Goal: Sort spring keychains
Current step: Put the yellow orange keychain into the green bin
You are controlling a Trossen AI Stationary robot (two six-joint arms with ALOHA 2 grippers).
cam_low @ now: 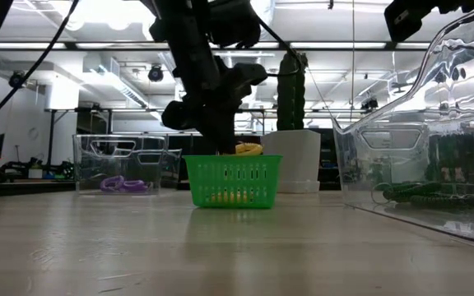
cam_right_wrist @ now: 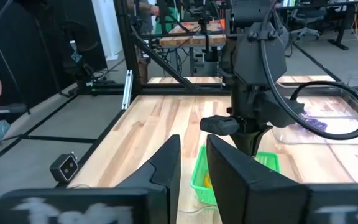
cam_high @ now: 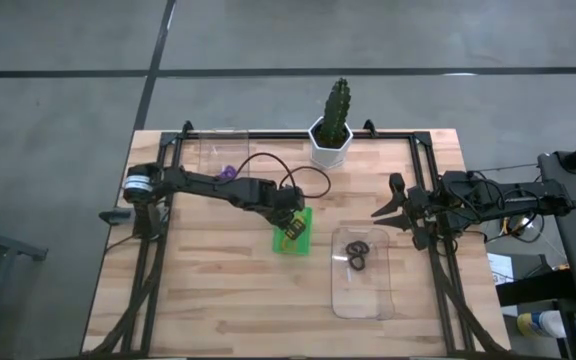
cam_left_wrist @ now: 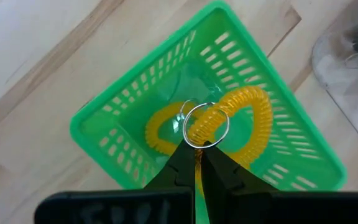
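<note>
1. The left gripper (cam_left_wrist: 197,163) hangs directly over the green basket (cam_left_wrist: 114,124) near the middle of the worktop (cam_high: 218,290), clenched on the metal ring of an orange spring keychain (cam_left_wrist: 244,121); the coil dangles just ahead of the fingertips, above the basket floor, and its loop runs away from the gripper.
2. A second orange keychain (cam_left_wrist: 160,134) lies flat in the basket, directly beneath.
3. The right gripper (cam_right_wrist: 192,163) waits well apart near the worktop's right edge, fingers parted a little, holding nothing; the left arm is far nearer.
4. Count: two orange keychains; purple ones (cam_low: 123,184), number unclear, in the far-left clear tray (cam_low: 89,160); about two black ones (cam_high: 356,254) in the near-right clear tray (cam_high: 363,300).
</note>
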